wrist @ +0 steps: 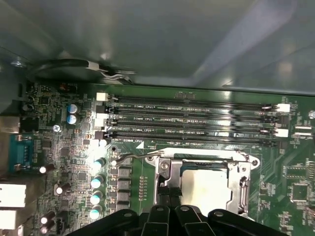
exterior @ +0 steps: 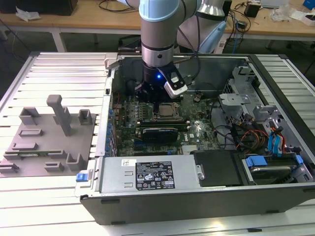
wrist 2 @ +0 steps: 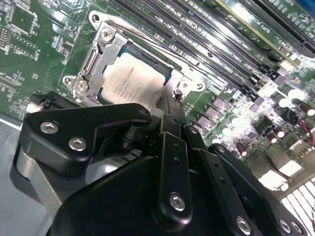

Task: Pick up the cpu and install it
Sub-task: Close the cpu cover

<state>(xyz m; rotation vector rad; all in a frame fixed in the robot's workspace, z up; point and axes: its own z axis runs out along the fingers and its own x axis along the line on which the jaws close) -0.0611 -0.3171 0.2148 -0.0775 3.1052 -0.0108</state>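
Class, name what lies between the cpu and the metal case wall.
Parallel long memory slots run between the cpu and the case wall, in the first wrist view.

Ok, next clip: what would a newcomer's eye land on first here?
The arm reaches down into the open computer case, its gripper low over the motherboard. In both wrist views the silvery cpu lies inside the metal-framed socket, right by the gripper. At the exterior view's left, a grey fixture plate sits beside the case.
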